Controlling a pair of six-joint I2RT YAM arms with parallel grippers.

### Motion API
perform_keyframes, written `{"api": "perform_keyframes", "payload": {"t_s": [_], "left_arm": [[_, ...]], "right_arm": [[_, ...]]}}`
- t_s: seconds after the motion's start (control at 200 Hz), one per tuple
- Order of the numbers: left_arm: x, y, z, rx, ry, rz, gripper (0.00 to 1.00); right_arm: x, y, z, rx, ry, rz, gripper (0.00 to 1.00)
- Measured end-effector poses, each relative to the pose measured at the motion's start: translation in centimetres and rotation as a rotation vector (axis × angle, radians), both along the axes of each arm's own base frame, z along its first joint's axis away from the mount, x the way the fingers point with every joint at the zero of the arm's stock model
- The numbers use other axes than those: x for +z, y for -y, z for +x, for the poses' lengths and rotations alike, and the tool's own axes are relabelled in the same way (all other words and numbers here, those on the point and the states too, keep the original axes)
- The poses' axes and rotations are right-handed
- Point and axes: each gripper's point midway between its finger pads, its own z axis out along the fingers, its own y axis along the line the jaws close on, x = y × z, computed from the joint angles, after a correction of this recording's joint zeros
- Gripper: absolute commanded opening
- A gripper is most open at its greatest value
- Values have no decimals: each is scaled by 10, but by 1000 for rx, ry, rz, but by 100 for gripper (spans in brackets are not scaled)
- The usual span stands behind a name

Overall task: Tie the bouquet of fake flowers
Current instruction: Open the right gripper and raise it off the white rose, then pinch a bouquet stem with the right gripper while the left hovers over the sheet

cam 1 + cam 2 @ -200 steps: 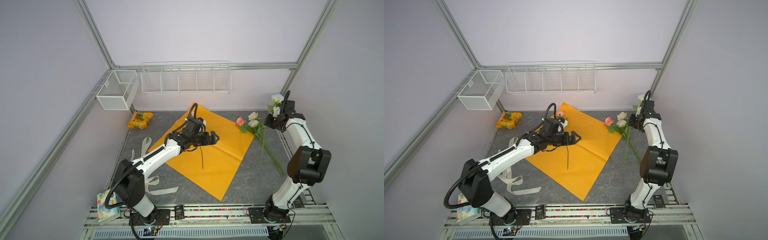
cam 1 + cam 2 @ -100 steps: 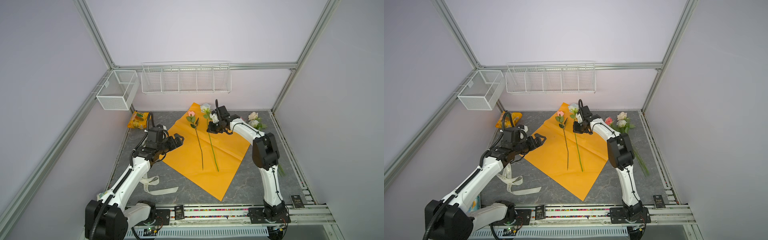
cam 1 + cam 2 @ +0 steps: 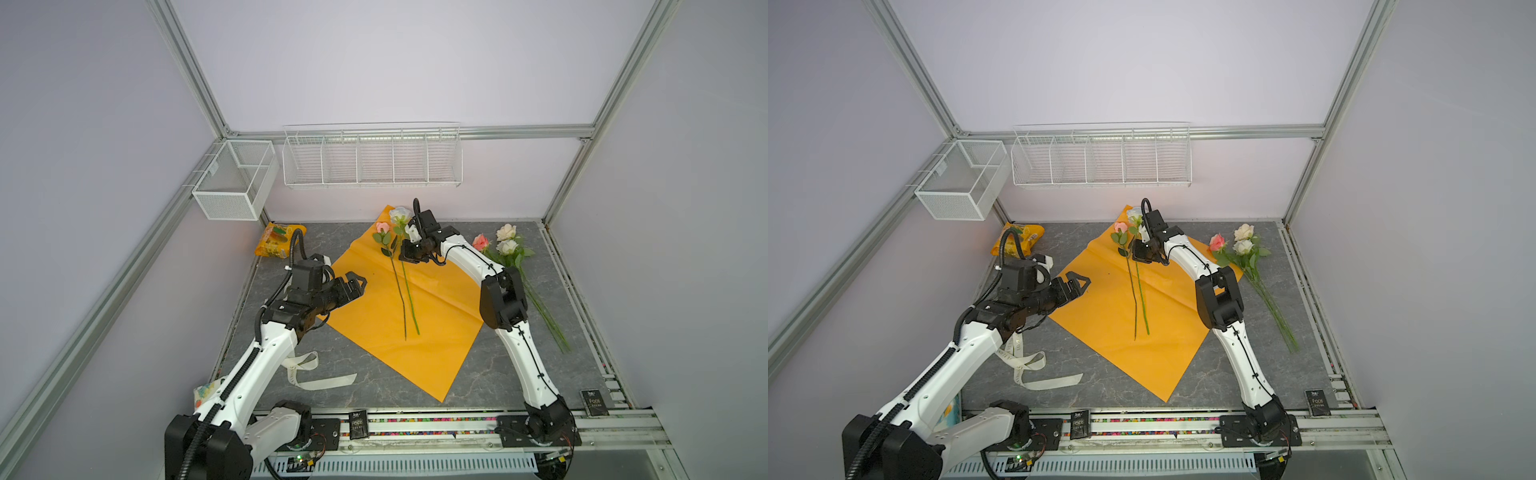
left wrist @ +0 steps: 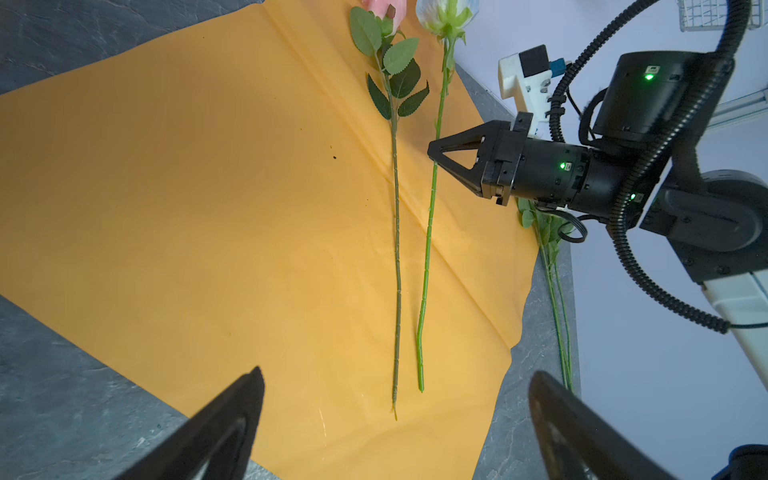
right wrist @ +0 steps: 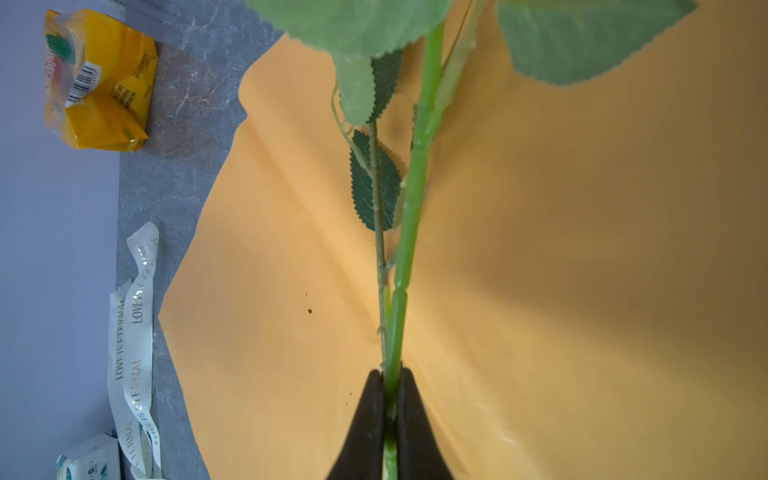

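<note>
Right claw (image 5: 390,374) pinched the white rose stem (image 5: 410,208) on the orange paper (image 3: 361,324), left claw (image 3: 356,281) stood wide; gathering the bouquet seemed in hand, next a release, then the flowers (image 3: 507,246) at far right.

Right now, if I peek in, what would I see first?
A big orange paper is spread on the grey table, with a pink rose and a white rose side by side on it. The right fingers pinch the white rose's bright green stem, while the left fingers hang wide open over the paper's left corner.
</note>
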Motion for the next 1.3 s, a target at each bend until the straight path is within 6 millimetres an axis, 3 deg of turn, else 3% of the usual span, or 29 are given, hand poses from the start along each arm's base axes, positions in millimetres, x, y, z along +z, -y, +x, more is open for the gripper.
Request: {"api": "perform_keyframes", "payload": {"t_s": [0.145,0.31,0.42,0.49,0.545,0.61,0.72,0.8,0.875,0.95,1.14,1.3], "left_arm": [[-2,4,-1,-15,-15,-19,100],[-2,14,1,-43,-31,-70,100],[-2,28,6,-85,-56,-111,100],[-2,49,10,-135,-71,-117,100],[1,73,10,-196,-77,-117,100],[4,102,9,-268,-78,-121,100],[3,161,6,-401,-89,-124,100],[-5,198,2,-476,-108,-123,100],[-14,231,-1,-535,-127,-116,100],[-23,261,-4,-587,-144,-112,100],[-28,327,-10,-694,-150,-124,100],[-37,344,-20,-736,-175,-116,99]], "right_arm": [[-14,4,-9,-2,-50,-26,16],[-22,7,-15,0,-81,-42,34],[-17,19,-14,-3,-80,-65,35],[-2,41,-10,-23,-58,-90,36],[15,71,-9,-56,-42,-112,37],[47,120,-8,-122,5,-128,38],[102,239,-18,-319,104,-136,38],[116,323,-30,-476,136,-167,38],[100,380,-43,-567,104,-214,37],[67,408,-52,-588,24,-255,37],[-15,431,-67,-517,-170,-328,36],[-35,444,-63,-466,-205,-424,36]]}}
